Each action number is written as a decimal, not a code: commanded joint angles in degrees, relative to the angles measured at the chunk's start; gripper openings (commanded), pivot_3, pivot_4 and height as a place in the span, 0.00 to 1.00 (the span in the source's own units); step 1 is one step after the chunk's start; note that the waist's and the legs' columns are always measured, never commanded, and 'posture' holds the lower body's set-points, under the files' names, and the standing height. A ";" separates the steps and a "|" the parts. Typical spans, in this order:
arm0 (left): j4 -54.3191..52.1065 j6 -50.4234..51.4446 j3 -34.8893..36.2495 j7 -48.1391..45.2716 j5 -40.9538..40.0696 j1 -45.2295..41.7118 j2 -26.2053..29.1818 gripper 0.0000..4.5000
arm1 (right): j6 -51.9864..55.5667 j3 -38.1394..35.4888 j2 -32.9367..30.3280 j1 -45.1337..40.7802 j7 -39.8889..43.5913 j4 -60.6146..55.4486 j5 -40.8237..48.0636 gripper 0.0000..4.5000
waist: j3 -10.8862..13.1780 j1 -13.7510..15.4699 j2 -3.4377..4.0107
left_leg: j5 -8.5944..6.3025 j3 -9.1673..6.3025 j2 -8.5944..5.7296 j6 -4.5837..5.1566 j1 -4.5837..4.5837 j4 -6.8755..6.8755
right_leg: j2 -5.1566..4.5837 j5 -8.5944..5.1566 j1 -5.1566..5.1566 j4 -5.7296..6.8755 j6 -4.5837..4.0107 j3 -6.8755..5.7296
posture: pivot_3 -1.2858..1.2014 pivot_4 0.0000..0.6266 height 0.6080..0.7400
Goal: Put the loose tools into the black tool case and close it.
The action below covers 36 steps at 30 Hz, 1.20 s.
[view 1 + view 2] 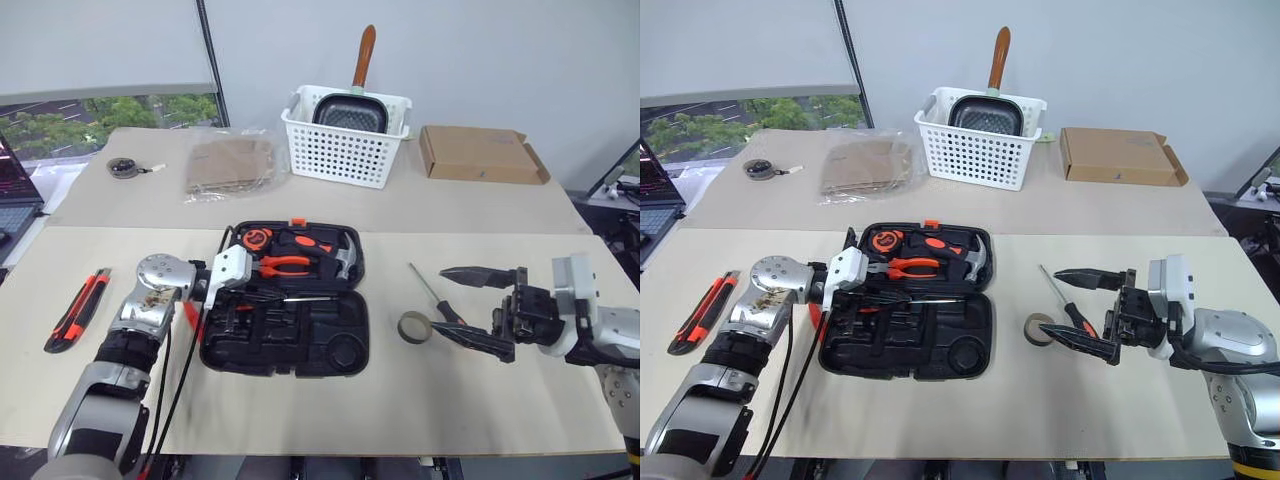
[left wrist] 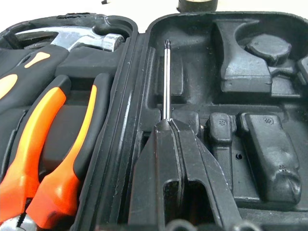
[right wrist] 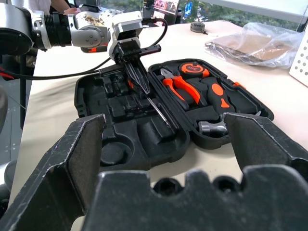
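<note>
Screwdriver [image 2: 166, 82] tip over black tool case [image 2: 269, 57] recesses, left hand [image 2: 169, 126] pinching shaft.

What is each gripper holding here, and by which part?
Left gripper: screwdriver, gripped where shaft meets handle, over the black tool case. Right gripper: open, holding nothing.

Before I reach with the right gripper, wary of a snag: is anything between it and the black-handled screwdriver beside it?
Nothing visible: the open right gripper hangs beside the screwdriver; the tape ring lies just beyond.

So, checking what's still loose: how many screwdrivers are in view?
2: one screwdriver pinched in the left gripper over the black tool case; another screwdriver beside the tape ring.
</note>
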 commanded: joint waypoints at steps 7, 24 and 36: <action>5.90 -5.55 -3.12 1.81 6.04 -0.44 -0.78 0.00 | 0.34 -1.45 -0.73 1.15 -1.72 -2.46 -0.35 1.00 | -0.15 -0.05 0.11 | 0.04 0.00 0.13 -0.03 0.10 0.00 | 0.00 -0.13 0.03 0.01 0.25 0.03 | 0.52 0.24 0.70; -25.15 25.58 10.85 1.07 -18.68 4.25 5.39 0.31 | 8.19 1.68 0.85 2.67 -23.85 4.73 -16.62 1.00 | -0.19 -0.70 0.15 | 0.36 0.02 0.30 0.03 -0.30 0.01 | 0.14 0.35 -0.24 -0.07 -0.06 0.05 | 0.52 0.24 0.70; -42.35 34.90 13.27 3.10 -23.13 11.17 14.53 0.99 | 20.97 8.43 0.46 -2.69 -26.49 9.37 -19.28 1.00 | -0.16 -1.06 0.19 | 0.39 0.06 0.66 -0.11 -0.29 -0.01 | 0.43 0.09 -0.25 -0.11 0.14 0.04 | 0.52 0.24 0.70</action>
